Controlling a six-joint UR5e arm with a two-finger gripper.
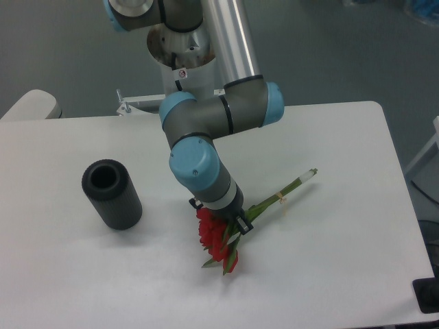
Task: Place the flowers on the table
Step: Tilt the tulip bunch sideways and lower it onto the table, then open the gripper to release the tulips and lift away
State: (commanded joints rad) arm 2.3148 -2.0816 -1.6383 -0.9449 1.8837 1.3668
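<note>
Camera view: pincer [230,221] mostly hidden behind wrist, clamped on flowers [218,240] low over table [329,226]; fingertips unclear.

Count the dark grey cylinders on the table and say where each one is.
1. The dark grey cylinder stands upright on the left part of the white table, open end up, apart from the flowers to its right. Nothing suggests another hidden one.
</note>
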